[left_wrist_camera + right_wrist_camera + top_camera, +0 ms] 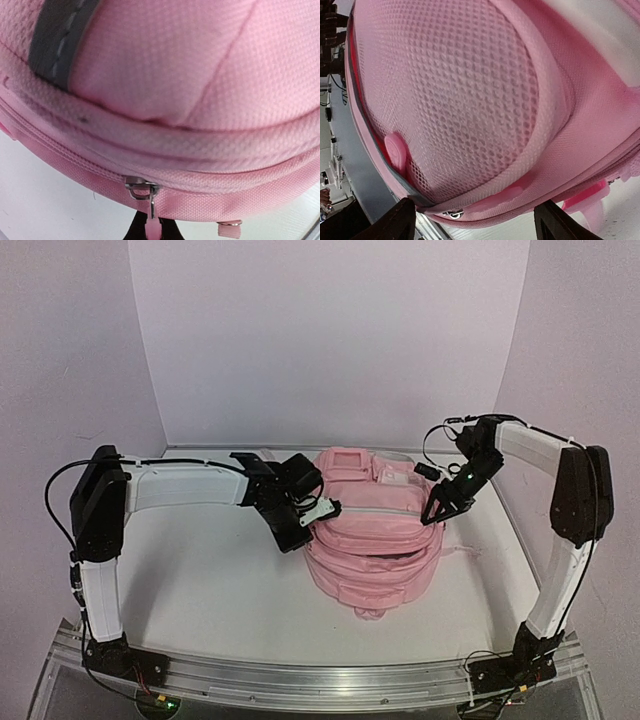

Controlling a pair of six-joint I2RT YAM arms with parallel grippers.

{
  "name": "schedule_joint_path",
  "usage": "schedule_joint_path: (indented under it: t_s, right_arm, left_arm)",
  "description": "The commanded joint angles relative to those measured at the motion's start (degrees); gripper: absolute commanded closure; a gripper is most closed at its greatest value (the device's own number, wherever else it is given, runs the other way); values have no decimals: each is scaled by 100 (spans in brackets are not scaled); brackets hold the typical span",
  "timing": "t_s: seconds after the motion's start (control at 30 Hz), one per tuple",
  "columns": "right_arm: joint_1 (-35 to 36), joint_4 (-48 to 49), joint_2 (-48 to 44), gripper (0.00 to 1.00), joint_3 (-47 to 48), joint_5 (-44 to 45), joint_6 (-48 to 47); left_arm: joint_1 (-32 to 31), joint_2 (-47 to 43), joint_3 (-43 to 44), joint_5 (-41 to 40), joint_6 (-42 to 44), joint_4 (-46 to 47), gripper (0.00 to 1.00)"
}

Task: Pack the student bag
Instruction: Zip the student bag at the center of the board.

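Middle of the table (pixel 200 580): pink bag (pixel 375 540) lying between both arms, zip (pixel 65 147) partly open, contents hidden. At its left side, left gripper (pixel 308 523) clenched on the pink zip pull (pixel 151 226), below a grey strip (pixel 55 45). At its right side, right gripper (pixel 437 515) spread wide, grasping nothing, fingers (pixel 395 222) flanking a mesh pocket (pixel 460 100).

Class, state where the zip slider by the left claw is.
Left wrist view: zip slider sits bottom centre on the pink backpack, its pull pinched in the left claw.
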Motion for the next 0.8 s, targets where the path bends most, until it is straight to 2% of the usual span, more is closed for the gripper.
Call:
schedule_joint_path:
  t_s: [0.0, 0.13, 0.27, 0.43, 0.5, 0.6, 0.7, 0.77]
  right_arm:
    - [118, -109, -7, 21, -164, -195, 230]
    - [127, 405, -66, 24, -290, 164, 598]
    - [132, 460, -104, 26, -235, -30, 672]
    - [132, 41, -175, 17, -225, -264, 209]
    - [132, -530, -69, 13, -219, -557, -200]
    - [173, -922, 162, 3, -365, -1261, -294]
    - [401, -727, 442, 3, -337, -1710, -39]
    - [656, -347, 647, 6, -234, -1939, 294]
  left_arm:
    - [-85, -393, 257, 1639, -537, -651, 100]
    - [-97, -674, 78, 2133, -851, -706, 100]
    - [-48, -996, -290, 1761, -1227, -286, 100]
    - [728, -863, -250, 1892, -2186, 372, 100]
    - [838, -647, -78, 1943, -2251, 444, 100]
    - [972, -366, 90, 2038, -2388, 699, 100]
    - [1237, -159, 229, 2281, -2527, 931, 100]
    - [1301, -62, 414, 2398, -2330, 843, 100]
